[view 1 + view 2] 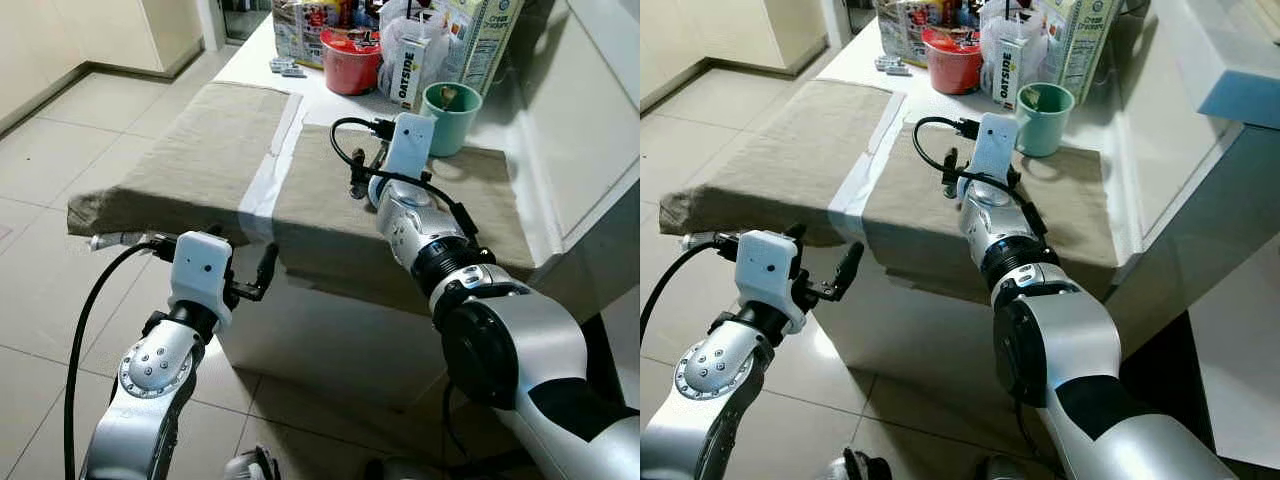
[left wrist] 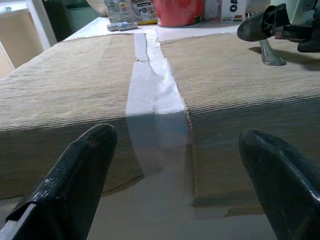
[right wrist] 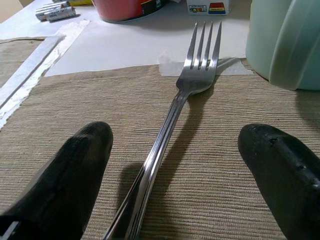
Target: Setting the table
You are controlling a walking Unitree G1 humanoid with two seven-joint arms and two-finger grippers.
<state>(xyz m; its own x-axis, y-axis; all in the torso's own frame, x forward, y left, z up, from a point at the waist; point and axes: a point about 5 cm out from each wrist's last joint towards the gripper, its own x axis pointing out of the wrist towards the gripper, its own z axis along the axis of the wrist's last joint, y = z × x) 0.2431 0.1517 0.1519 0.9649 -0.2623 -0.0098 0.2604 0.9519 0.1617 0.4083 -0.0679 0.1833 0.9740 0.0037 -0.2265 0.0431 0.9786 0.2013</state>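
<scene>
The right gripper (image 3: pixel 175 175) is spreading its fingers around the fork (image 3: pixel 172 117), pointing at twelve o'clock. It's thin, stiff, slippery; grab mid-handle.

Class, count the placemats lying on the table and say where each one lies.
2. One placemat lies on the robot's left; the other placemat lies on the right, under the fork. A strip of white tape separates them.

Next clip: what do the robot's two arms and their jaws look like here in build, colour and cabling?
Both arms are silver metal with black joint bands. Each wrist carries a white rectangular camera housing with a small dark dot. A black cable loops into each housing. The left gripper and right gripper each end in two long, rounded, glossy black jaws. The right arm's upper segment is bulky, silver with a black panel.
</scene>
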